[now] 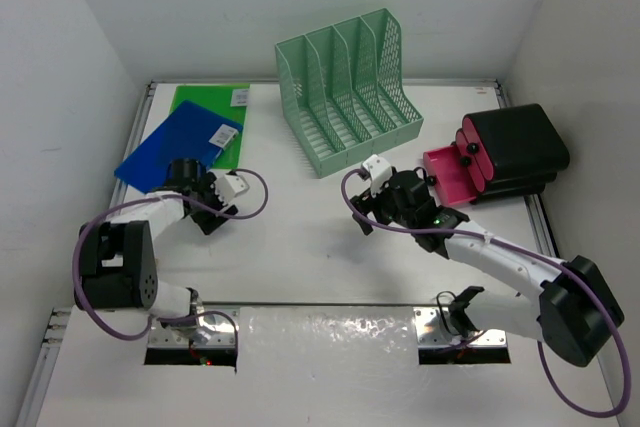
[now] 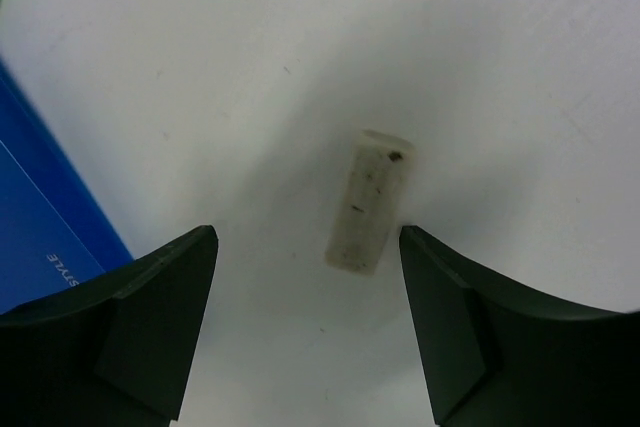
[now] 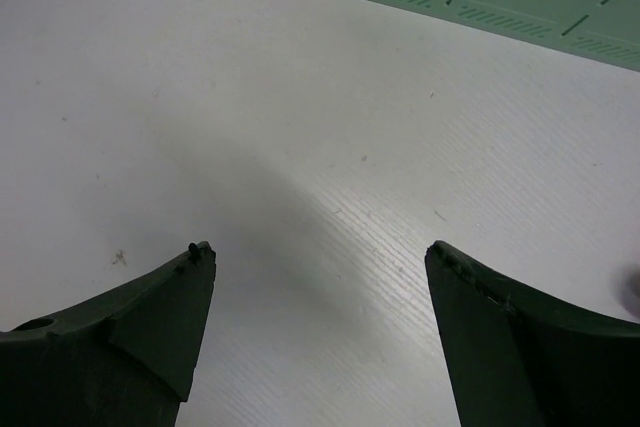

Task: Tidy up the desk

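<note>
Though partly offscreen, folder [image 2: 55, 227] on desk [image 2: 300, 57]

Arms: left arm [image 1: 150, 215] and right arm [image 1: 500, 259], white link shells between black joint housings.
Shoulders: a bulky black block on each arm, rounded at the corners.
Cables: a purple cable [image 1: 255, 197] runs off each arm in loose loops.
Wrists: a small white camera box [image 1: 232, 185] on each.
Left tool [image 2: 305, 237]: two matte black wedge fingers [image 2: 150, 317] with flat inner faces.
Right tool [image 3: 318, 247]: the same dark, tapered fingers.
Light: a green light [image 1: 437, 217] on the right arm.
Bases: shiny metal plates [image 1: 192, 332].
</note>
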Robot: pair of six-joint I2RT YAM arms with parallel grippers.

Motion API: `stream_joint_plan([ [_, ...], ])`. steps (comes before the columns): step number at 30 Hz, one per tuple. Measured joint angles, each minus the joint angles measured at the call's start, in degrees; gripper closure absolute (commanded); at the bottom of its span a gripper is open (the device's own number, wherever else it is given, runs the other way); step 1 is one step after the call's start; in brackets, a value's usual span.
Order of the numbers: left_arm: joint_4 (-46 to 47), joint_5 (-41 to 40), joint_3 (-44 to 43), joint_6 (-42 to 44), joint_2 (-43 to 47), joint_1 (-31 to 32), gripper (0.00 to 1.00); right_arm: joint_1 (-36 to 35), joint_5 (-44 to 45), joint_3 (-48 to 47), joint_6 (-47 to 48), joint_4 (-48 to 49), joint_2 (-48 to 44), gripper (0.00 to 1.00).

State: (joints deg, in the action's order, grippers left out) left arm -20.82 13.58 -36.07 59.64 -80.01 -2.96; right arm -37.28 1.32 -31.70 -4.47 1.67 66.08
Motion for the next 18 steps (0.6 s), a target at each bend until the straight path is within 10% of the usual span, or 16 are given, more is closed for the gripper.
stream_joint_plan([
  [7,2.64,1.03,-3.54,-0.87,-5.95,0.24,1.0,-0.31,-0.04,-0.07,-0.11,-0.07,1.27,0.18],
  [18,-6.34,12.11,-2.29,-3.26,10.88,0.37,1.0,-5.68,-5.18,-7.23,-10.71,3.45,11.41,0.25],
])
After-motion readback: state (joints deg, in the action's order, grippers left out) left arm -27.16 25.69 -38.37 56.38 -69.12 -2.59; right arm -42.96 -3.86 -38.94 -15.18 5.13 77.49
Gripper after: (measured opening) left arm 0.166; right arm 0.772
